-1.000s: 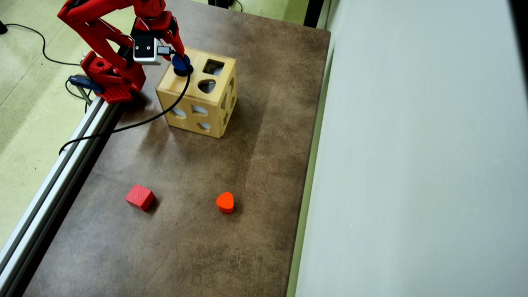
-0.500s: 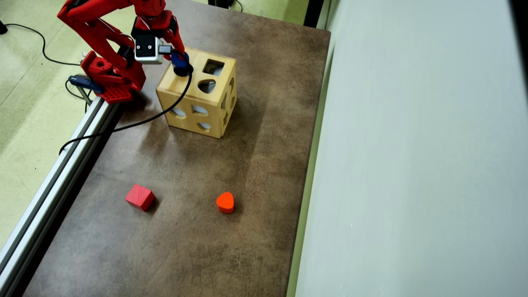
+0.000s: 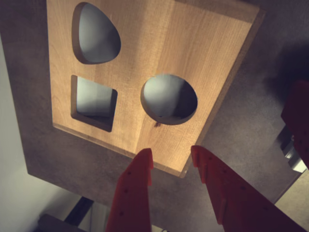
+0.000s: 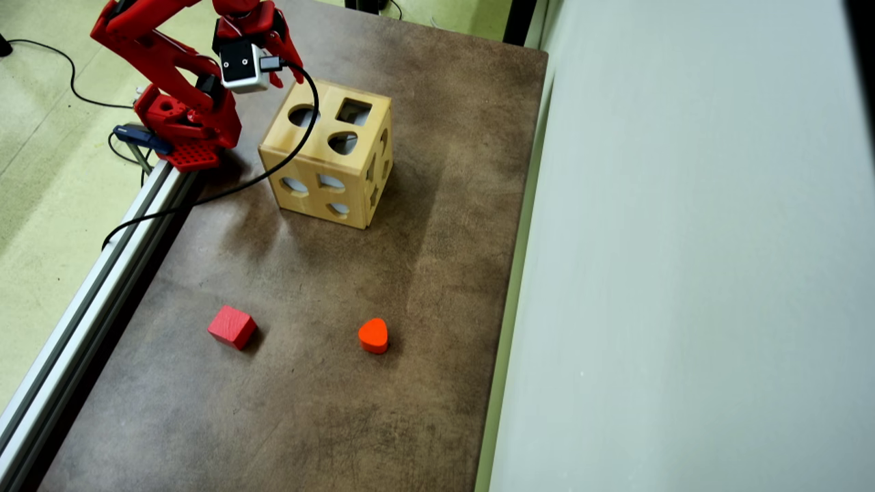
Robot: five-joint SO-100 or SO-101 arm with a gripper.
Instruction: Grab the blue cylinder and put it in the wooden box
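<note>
Hand [image 3: 171, 157] hangs empty, fingers parted, just off the wooden box's [image 3: 203, 63] edge; round hole unblocked.

Wooden box [image 4: 328, 162] upright at your worktop's far left.
You see its light-wood top [image 3: 145, 72] carrying a round, a square and a rounded cutout; the blue cylinder shows in neither view.

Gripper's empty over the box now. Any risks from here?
1. The black cable hangs in the air near the wooden box; arm motion may snag it and drag the box.
2. The open gripper hangs just past the box's edge and might clip it if lowered.
3. The blue cylinder is not visible in either view, so its landing inside is unconfirmed.
</note>
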